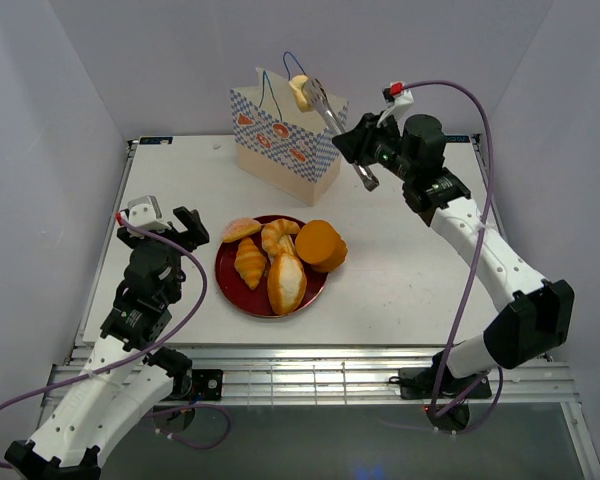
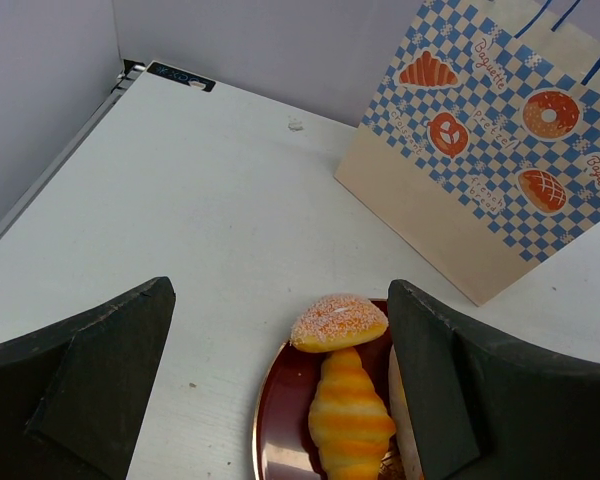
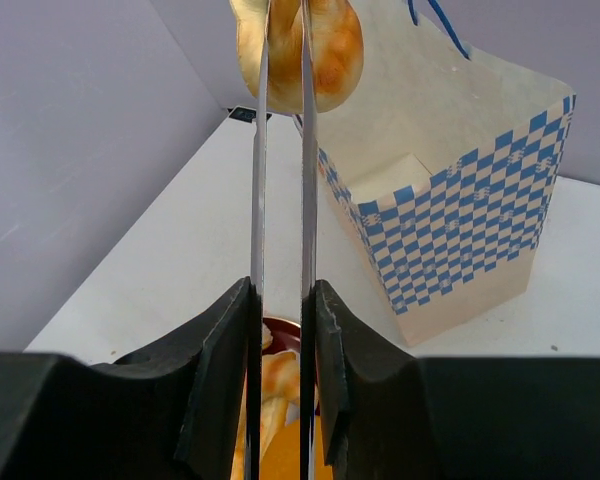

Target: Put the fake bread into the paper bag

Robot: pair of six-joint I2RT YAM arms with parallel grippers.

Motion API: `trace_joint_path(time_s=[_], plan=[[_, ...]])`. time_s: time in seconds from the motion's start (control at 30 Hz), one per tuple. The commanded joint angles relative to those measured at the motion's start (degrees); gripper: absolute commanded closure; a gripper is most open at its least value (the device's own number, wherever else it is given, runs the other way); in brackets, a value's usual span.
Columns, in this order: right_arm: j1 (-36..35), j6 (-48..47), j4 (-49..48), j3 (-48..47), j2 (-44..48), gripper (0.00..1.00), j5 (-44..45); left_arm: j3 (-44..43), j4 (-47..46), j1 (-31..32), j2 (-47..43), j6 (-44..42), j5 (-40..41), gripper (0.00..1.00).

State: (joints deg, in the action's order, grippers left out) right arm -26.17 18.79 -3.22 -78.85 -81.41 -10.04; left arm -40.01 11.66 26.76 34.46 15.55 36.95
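Observation:
My right gripper (image 1: 365, 143) is shut on a pair of metal tongs (image 1: 330, 112), which pinch a small pale roll (image 1: 300, 92) over the open top of the paper bag (image 1: 285, 140). In the right wrist view the tongs (image 3: 258, 200) run up from my gripper (image 3: 282, 320) to the roll (image 3: 325, 50), above the bag (image 3: 460, 220). Several fake breads lie on the dark red plate (image 1: 230, 285): two croissants (image 1: 250, 262), a sugared bun (image 1: 241, 229), a loaf (image 1: 286, 284) and an orange bun (image 1: 321, 245). My left gripper (image 1: 170, 225) is open and empty, left of the plate.
The left wrist view shows the bag (image 2: 490, 150), the sugared bun (image 2: 338, 322), a croissant (image 2: 350, 415) and the plate's rim (image 2: 265, 430) between my open fingers (image 2: 100, 370). Grey walls enclose the white table (image 1: 400, 270) on three sides.

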Motion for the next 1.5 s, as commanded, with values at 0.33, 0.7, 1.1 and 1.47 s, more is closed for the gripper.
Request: trace_joint_path(time_s=[0.33, 0.7, 1.1, 1.47], plan=[[4.38, 1.43, 0.93, -22.39, -18.42, 0.58, -11.13, 0.11, -0.41, 0.57, 0.35, -0.17, -0.12, 0.02], [5.96, 1.61, 2.43, -21.87, -20.9, 0.4, -13.77, -0.16, 0.12, 0.57, 1.67, -0.35, -1.0, 0.02], [6.57, -0.42, 6.21, -22.76, -15.73, 0.4, -16.85, -0.33, 0.29, 0.57, 2.19, -0.61, -1.7, 0.02], [6.57, -3.05, 6.12, -2.82, 2.99, 0.39, -15.45, -0.24, 0.29, 0.57, 2.9, -0.96, -1.62, 0.02]])
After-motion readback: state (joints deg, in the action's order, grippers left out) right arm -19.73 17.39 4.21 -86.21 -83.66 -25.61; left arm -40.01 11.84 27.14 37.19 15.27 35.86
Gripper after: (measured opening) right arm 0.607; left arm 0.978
